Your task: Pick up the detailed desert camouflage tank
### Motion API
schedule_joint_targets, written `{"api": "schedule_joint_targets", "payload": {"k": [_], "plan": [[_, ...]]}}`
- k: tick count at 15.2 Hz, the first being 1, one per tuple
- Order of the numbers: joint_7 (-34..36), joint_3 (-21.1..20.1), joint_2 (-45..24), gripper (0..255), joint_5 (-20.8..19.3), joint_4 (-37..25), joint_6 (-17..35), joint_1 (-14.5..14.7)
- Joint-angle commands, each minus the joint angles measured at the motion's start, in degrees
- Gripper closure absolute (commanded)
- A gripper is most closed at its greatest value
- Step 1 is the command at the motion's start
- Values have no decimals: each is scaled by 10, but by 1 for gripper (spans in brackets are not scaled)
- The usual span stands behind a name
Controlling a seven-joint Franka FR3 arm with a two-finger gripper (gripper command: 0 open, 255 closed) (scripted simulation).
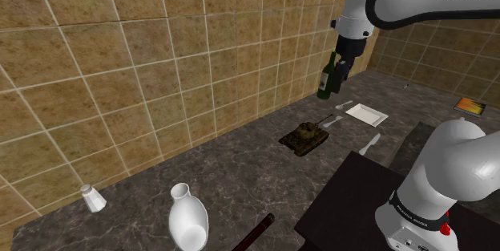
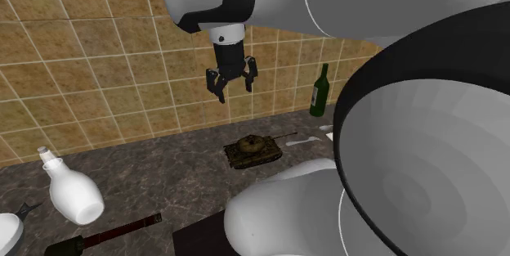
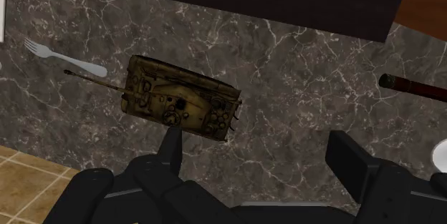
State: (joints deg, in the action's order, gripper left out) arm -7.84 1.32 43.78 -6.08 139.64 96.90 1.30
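Shoulder view: I see the jaws hanging high over the dark marbled table (image 1: pixel 224 169). The camouflage tank (image 1: pixel 304 138) stands on it well below them, and a green bottle (image 1: pixel 324 77) stands beyond them.
Second exterior view: jaws spread apart, gripping nothing; tank (image 2: pixel 255 150) beneath them, untouched.
Wrist view: tank (image 3: pixel 179 99) ahead of the jaws, nearer one finger (image 3: pixel 170 151); a fork (image 3: pixel 64 56) lies past its barrel.

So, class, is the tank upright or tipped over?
Upright: the tank sits flat on the counter, its turret on top.
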Motion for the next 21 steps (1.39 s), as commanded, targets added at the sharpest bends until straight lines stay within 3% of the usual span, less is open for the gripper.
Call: {"api": "schedule_joint_targets", "payload": {"k": [1, 7, 13, 17, 21], "plan": [[0, 0, 0, 0, 0, 0, 0, 0], [-212, 129, 6, 0, -35, 78, 99, 20], [-435, 275, -66, 0, -50, 94, 198, 60], [-599, 381, -152, 0, -24, 72, 257, 118], [-793, 501, -267, 0, 60, 27, 299, 214]]}}
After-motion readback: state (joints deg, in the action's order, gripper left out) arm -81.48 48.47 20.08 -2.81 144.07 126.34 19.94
